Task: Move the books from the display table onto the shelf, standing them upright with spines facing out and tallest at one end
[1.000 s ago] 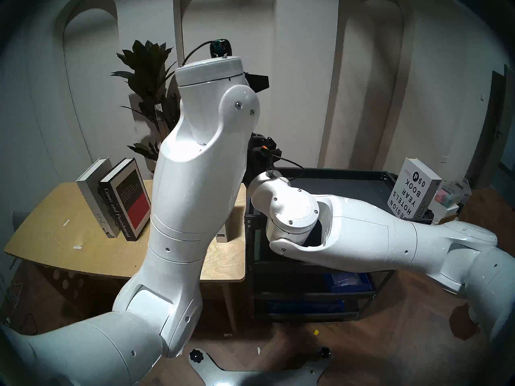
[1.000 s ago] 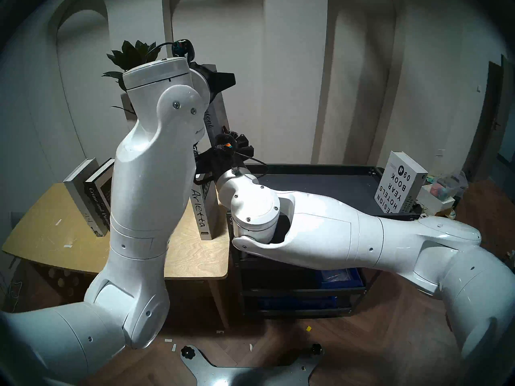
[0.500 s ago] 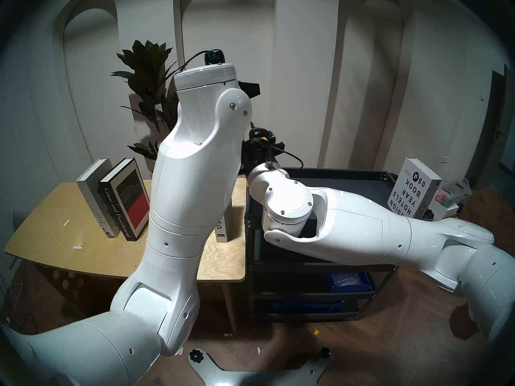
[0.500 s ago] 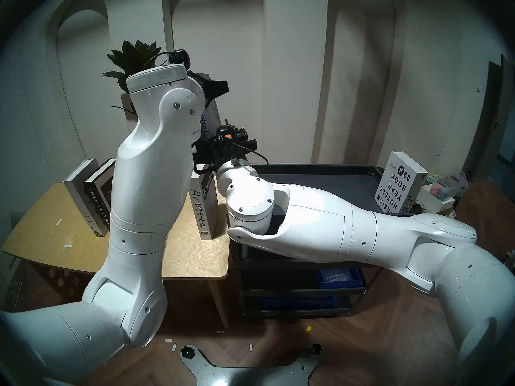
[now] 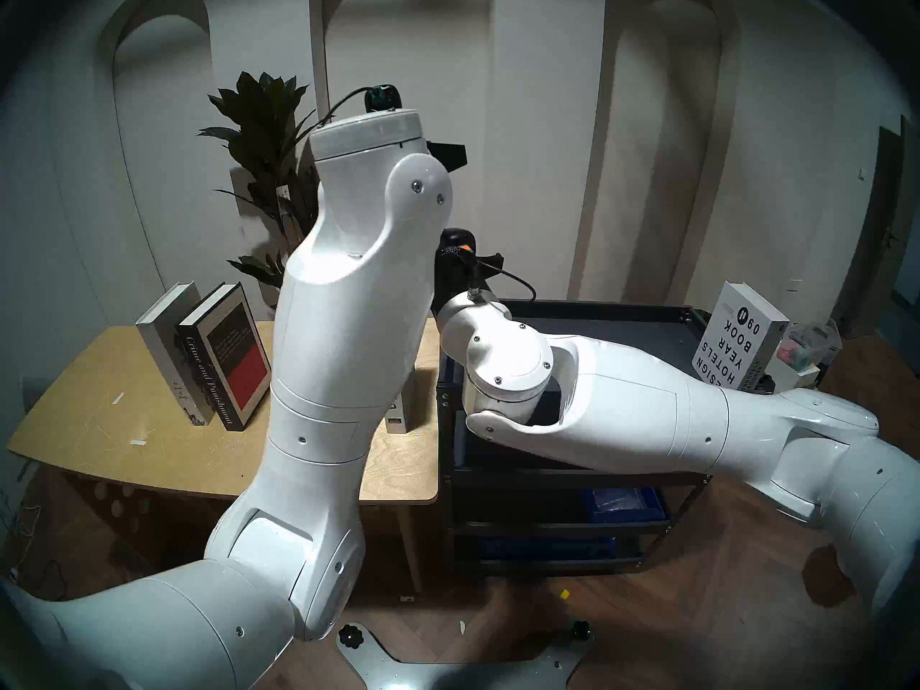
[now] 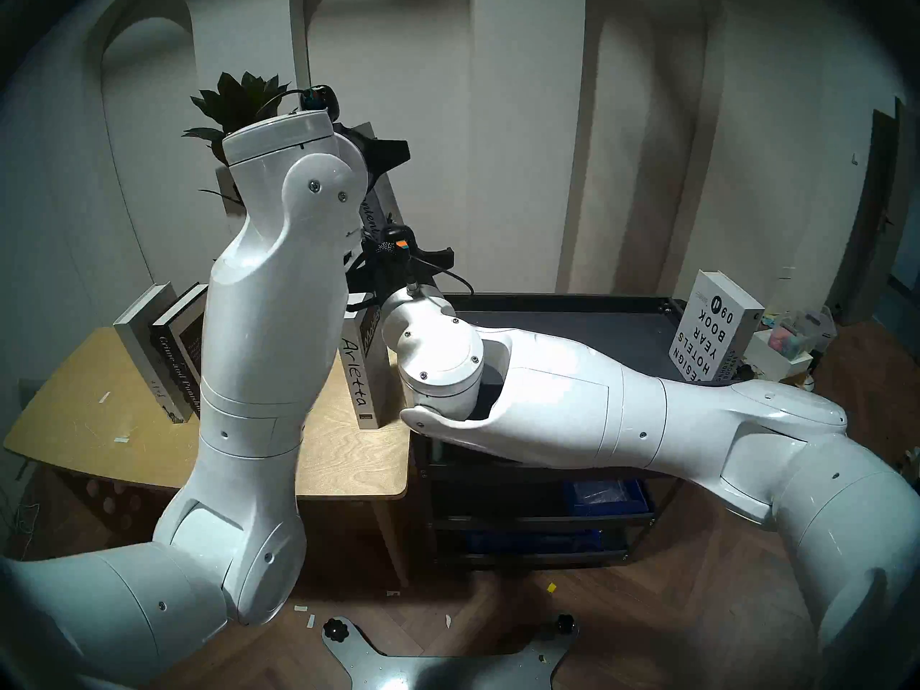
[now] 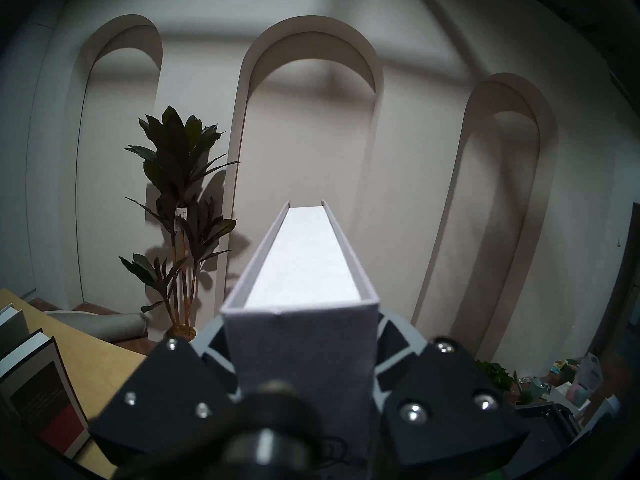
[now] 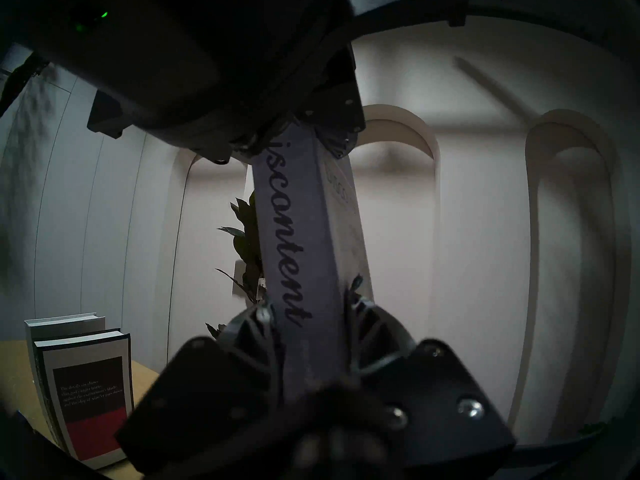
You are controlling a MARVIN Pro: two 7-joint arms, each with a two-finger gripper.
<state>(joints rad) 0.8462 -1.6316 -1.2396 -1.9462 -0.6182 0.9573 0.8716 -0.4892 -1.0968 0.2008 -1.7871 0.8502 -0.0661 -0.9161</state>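
Note:
The grey "Discontent" book (image 8: 298,243) hangs upright in the air over the right end of the display table (image 5: 99,415). My left gripper (image 7: 301,347) is shut on its top end. My right gripper (image 8: 308,330) is shut across its spine lower down. White "Arietta" (image 6: 357,375) stands on the table just below. "Crime and Punishment" (image 5: 229,360) and a pale grey book (image 5: 162,340) lean together at the table's back left. The white "Design Hotels Yearbook 09" (image 5: 737,343) stands at the far right end of the black shelf (image 5: 622,330).
A tall potted plant (image 5: 264,126) stands behind the table. Blue bins (image 5: 622,505) sit on the shelf's lower tiers. White boxes and small clutter (image 5: 801,355) lie on the floor right of the shelf. The shelf butts against the table's right edge.
My right gripper has moved left onto the raised grey book and gone from open to shut on its spine. The left arm has hardly moved and keeps its grip.

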